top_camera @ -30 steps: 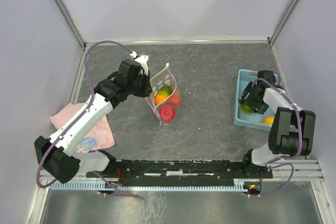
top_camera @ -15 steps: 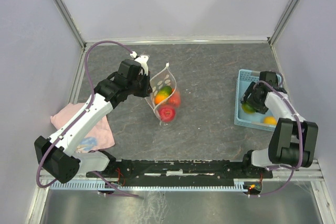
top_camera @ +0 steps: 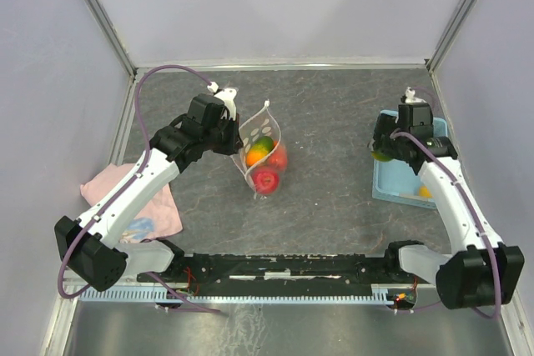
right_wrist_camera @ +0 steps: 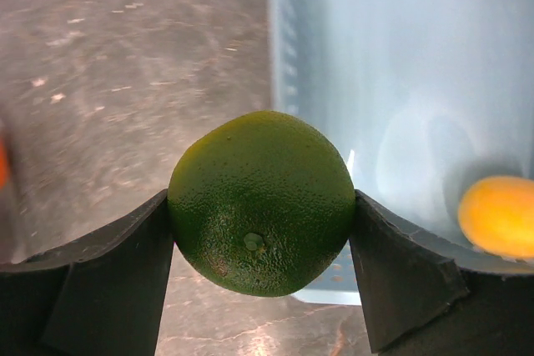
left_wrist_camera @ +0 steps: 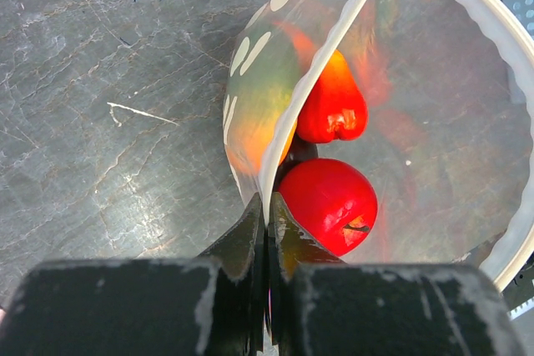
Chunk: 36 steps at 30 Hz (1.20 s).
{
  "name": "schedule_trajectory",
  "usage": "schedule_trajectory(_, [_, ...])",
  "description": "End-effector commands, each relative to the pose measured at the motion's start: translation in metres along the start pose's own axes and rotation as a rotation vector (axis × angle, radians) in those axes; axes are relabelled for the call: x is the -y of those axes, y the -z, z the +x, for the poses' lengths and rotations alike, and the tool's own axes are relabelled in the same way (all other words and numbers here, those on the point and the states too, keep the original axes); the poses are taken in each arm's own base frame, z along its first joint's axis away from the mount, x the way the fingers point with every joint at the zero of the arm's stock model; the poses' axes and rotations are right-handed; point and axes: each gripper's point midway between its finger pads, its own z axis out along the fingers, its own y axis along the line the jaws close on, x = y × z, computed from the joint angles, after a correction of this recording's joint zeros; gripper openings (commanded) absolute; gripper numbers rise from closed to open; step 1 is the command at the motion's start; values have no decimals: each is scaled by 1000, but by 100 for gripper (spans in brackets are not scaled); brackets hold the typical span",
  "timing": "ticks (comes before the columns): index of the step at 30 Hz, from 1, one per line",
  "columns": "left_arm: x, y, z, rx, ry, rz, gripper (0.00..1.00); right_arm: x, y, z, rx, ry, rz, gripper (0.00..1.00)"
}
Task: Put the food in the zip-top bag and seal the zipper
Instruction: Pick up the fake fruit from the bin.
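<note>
Zip-top bag (top_camera: 263, 135) | left gripper (left_wrist_camera: 267, 216) clamped its rim, holding mouth open | right gripper (top_camera: 385, 149) clamped green fruit (right_wrist_camera: 261, 202) for loading

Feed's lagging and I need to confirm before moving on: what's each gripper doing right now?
Left gripper: closed, pinching the zip-top bag at its mouth edge.
Right gripper: closed on a green fruit.

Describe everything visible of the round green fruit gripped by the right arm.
The round green fruit looks lime-like: dark glossy green, finely pitted skin, a small stem nub facing the camera. The black fingers of the right gripper clamp its two sides. It hangs above the edge of the light-blue plastic basket, partly over the grey stone-look table, touching nothing else.
</note>
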Motion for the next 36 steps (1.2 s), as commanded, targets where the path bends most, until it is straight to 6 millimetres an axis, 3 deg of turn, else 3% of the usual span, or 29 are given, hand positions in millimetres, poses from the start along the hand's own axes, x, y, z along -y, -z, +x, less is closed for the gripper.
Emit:
schedule_trajectory(1, [4,3,-12,45,15,23,3,-49,40,-32,136,102,-166,57])
schedule_trajectory(11, [4,3,-12,43,14,24,3,-165,123,-60,328,274,-553,57])
schedule_trajectory(21, [5,2,-11,41,14,26,3,-266,188,-51,410,433,-878,57])
schedule_trajectory(30, [5,2,-11,40,16,28,3,-332,217,-20,376,519,-1154,58])
schedule_trajectory(33, [5,2,-11,40,16,30,3,-344,214,-9,335,525,-1206,58])
schedule_trajectory(36, [5,3,-11,41,15,29,3,-353,198,6,269,540,-1215,58])
